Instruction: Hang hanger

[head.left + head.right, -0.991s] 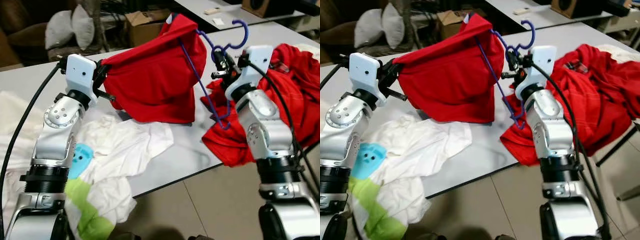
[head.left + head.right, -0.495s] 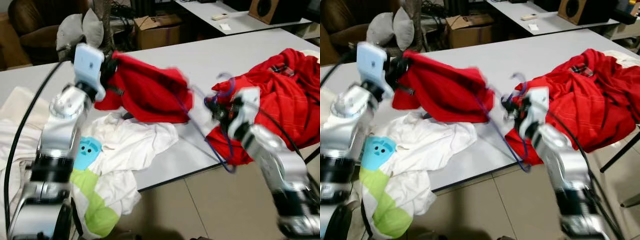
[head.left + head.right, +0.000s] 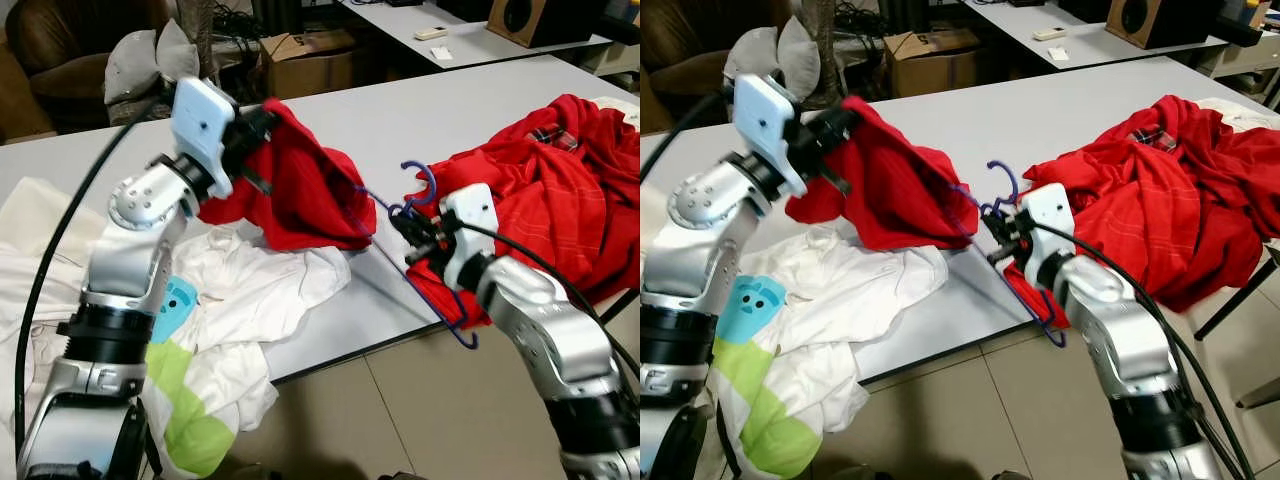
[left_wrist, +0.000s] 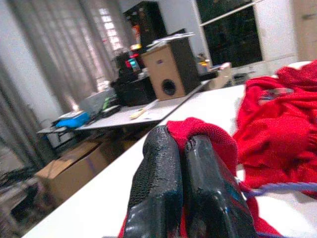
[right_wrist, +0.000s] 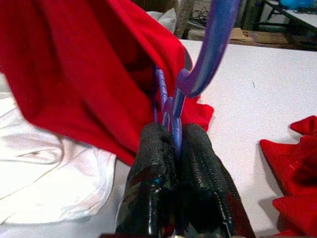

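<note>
A red shirt (image 3: 300,190) is partly threaded on a purple hanger (image 3: 425,180) and droops onto the grey table (image 3: 400,110). My left gripper (image 3: 250,130) is shut on the shirt's upper edge, holding it above the table; the left wrist view has red cloth (image 4: 198,130) pinched between the fingers. My right gripper (image 3: 410,225) is shut on the hanger's neck just below the hook, low by the table's front edge. In the right wrist view the hook (image 5: 213,49) rises from the gripper (image 5: 174,134). The hanger's lower loop (image 3: 455,320) hangs past the table edge.
A heap of red clothes (image 3: 560,190) covers the table's right end. White and green clothes (image 3: 250,290) lie at the left and spill over the front edge. Behind the table stand a cardboard box (image 3: 310,55), grey cushions (image 3: 145,65) and another table with a speaker (image 3: 540,15).
The right arm has come down: the shirt and hanger, held high and spread a second ago, now hang low at the table. The right gripper dropped to the front edge. The camera has also shifted.
</note>
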`<state>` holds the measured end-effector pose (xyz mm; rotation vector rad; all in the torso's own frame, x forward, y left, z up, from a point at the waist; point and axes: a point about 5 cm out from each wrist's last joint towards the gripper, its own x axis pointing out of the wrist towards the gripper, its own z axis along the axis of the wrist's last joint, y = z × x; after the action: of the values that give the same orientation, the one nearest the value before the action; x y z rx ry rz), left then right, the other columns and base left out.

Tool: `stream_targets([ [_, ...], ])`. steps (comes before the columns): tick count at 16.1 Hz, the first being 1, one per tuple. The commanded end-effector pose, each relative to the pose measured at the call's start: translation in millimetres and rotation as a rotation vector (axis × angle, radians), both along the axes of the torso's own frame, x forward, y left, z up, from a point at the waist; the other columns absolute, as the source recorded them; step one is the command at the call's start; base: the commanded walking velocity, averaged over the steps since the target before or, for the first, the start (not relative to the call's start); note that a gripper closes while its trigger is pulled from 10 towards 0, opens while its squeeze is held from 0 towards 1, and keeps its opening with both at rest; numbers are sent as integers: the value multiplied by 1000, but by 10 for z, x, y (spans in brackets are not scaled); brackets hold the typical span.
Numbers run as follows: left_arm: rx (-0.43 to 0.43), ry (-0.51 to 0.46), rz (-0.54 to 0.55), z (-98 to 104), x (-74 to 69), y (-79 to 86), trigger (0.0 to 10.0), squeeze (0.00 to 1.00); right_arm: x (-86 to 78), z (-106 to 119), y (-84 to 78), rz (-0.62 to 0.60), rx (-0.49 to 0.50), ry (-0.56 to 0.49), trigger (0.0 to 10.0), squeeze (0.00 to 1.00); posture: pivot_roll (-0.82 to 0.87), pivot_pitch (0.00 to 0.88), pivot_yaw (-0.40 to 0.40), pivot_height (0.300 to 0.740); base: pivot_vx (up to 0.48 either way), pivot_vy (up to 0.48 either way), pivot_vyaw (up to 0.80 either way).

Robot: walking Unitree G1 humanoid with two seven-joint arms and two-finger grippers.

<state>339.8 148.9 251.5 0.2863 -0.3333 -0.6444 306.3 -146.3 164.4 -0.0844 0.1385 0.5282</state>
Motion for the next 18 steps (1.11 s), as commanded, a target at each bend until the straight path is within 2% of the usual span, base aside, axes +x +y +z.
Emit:
stream_targets([
  [1, 17, -35, -54, 57, -60, -26, 0, 0, 30, 35, 28, -4, 1, -4, 10000, 0, -72, 0, 50, 740, 0, 0, 0],
  [4, 26, -28, -81, 41, -102, -10, 0, 0, 95, 25, -23, -108, 4, -2, 10000, 0, -70, 0, 49, 740, 0, 0, 0],
  [5, 26, -28, -81, 41, -102, -10, 0, 0, 95, 25, -23, -108, 4, -2, 10000, 0, -70, 0, 49, 740, 0, 0, 0],
  [6, 79, 38, -140, -116, -196, 15, 0, 0, 193, 294, -113, -202, 88, -173, 10000, 0, -75, 0, 53, 740, 0, 0, 0],
  [7, 144, 122, -192, -320, -281, 12, 0, 0, 208, 641, -134, -221, 182, -385, 10000, 0, -74, 0, 51, 740, 0, 0, 0],
  [9, 183, 163, -206, -469, -321, -28, 0, 0, 155, 881, -97, -188, 219, -550, 10000, 0, -74, 0, 47, 740, 0, 0, 0],
  [11, 171, 169, -211, -497, -333, -77, 0, 0, 146, 866, -80, -185, 227, -555, 10000, 0, -73, 0, 45, 740, 0, 0, 0],
  [14, 169, 182, -219, -525, -354, -111, 0, 0, 171, 672, -30, -199, 195, -478, 10000, 0, -75, 0, 44, 740, 0, 0, 0],
  [18, 182, 192, -220, -540, -354, -105, 0, 0, 186, 655, -34, -200, 209, -494, 10000, 0, -77, 0, 49, 740, 0, 0, 0],
])
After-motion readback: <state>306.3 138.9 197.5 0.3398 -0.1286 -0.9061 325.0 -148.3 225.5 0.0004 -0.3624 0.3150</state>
